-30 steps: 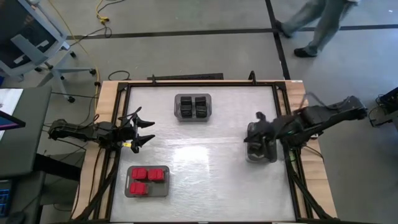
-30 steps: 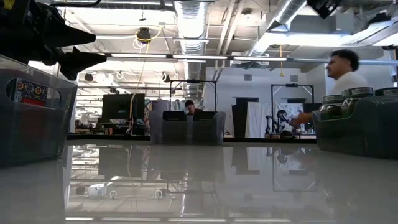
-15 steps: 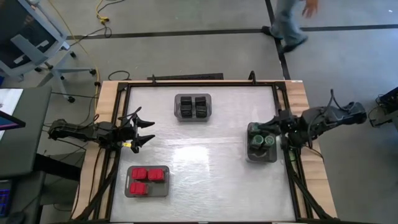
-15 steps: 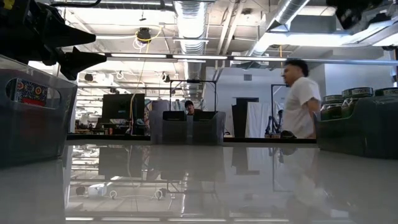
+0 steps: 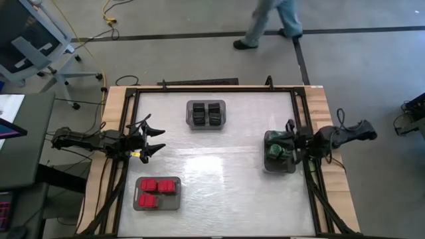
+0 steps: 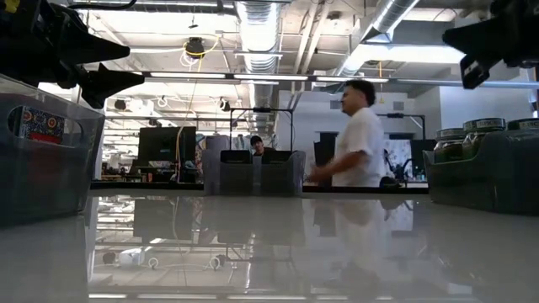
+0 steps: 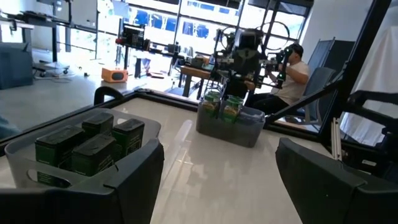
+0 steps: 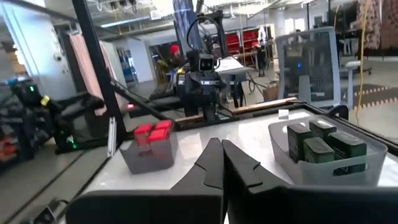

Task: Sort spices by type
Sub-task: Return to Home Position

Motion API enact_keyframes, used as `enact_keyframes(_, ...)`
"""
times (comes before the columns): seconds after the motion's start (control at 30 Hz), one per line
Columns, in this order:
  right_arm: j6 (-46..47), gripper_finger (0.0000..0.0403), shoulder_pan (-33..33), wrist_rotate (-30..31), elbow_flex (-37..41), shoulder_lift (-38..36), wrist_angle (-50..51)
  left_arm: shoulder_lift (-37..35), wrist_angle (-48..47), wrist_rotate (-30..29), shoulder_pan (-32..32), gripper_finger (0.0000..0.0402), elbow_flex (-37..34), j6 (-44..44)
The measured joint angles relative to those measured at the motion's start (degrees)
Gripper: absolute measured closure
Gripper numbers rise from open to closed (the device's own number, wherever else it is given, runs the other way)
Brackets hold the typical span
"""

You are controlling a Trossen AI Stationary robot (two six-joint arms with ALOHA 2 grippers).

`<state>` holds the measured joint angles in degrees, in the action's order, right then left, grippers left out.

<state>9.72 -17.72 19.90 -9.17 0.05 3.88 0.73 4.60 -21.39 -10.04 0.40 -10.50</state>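
**Table, seen from above.** The spices lie sorted in three grey trays (image 5: 138, 203).

- **Black cubes** (image 5: 206, 113): beside the far edge, at mid-width. Their tray's long axis runs parallel to that edge.
- **Red boxes** (image 5: 157, 188): near the near-left corner, lying flat. Their tray's long axis runs parallel to the near edge.
- **Green-lidded jars** (image 5: 276, 151): by the right edge, upright with lids up. Their tray's long axis runs along that edge.

The left gripper (image 5: 158, 141) hangs at the left edge with its fingers spread wide, pointing inward. The right gripper (image 8: 219, 146) hangs over the jar tray, its fingers pressed together and holding nothing. A person (image 5: 265, 23) walks beyond the far edge.
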Motion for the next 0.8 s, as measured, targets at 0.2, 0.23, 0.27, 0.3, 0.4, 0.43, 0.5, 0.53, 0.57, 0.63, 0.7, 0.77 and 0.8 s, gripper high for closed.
enact_keyframes(0.2, -5.51, 0.0384, 2.07, -0.22, 5.93, -0.02, -11.12, 0.38, -0.15, 0.01, 0.01, 0.0104, 0.18, 0.0)
enact_keyframes(0.23, -6.97, 0.0384, 2.65, -0.21, 6.33, 0.05, -13.16, 0.48, -0.32, 0.02, 0.02, 0.0104, 0.34, 0.0)
enact_keyframes(0.27, -8.44, 0.0384, 3.17, -0.22, 6.87, 0.07, -15.17, 0.53, -0.47, 0.03, 0.01, 0.0104, 0.49, 0.0)
enact_keyframes(0.3, -10.12, 0.0384, 3.79, -0.22, 7.37, -0.02, -16.39, 0.66, -0.55, 0.06, 0.02, 0.0104, 0.61, -0.01)
enact_keyframes(0.4, -12.46, 0.0384, 5.64, -0.28, 7.78, 0.02, -18.03, 0.76, -0.57, 0.04, 0.0, 0.0104, 0.63, 0.0)
enact_keyframes(0.43, -12.63, 0.0384, 6.18, -0.53, 7.79, 0.02, -18.13, 0.76, -0.57, 0.04, 0.02, 0.0104, 0.66, 0.0)
enact_keyframes(0.5, -12.59, 0.0384, 6.99, -2.25, 7.79, 0.01, -17.96, 0.76, -0.63, 0.04, 0.01, 0.0104, 0.66, 0.0)
enact_keyframes(0.53, -12.36, 0.0384, 7.34, -3.56, 7.78, 0.02, -17.61, 0.76, -0.63, 0.03, 0.0, 0.0104, 0.66, 0.0)
enact_keyframes(0.57, -11.86, 0.0384, 7.6, -5.07, 7.76, 0.02, -16.95, 0.76, -0.64, 0.04, 0.0, 0.0104, 0.66, 0.0)
enact_keyframes(0.63, -11.43, 0.0384, 8.05, -6.97, 7.76, 0.0, -14.45, 0.76, -0.72, 0.04, 0.01, 0.0104, 0.66, 0.0)
enact_keyframes(0.7, -11.14, 0.0383, 8.2, -7.38, 7.74, 0.02, -10.1, 0.76, -0.76, 0.04, 0.02, 0.0104, 0.66, 0.0)
enact_keyframes(0.77, -8.29, 0.0383, 8.18, -7.62, 7.76, 0.04, -6.09, 0.76, -0.76, 0.03, 0.01, 0.0104, 0.66, 0.0)
enact_keyframes(0.8, -6.34, 0.0383, 8.18, -8.17, 7.5, 0.05, -4.39, 0.76, -0.76, 0.02, 0.01, 0.0104, 0.66, 0.0)
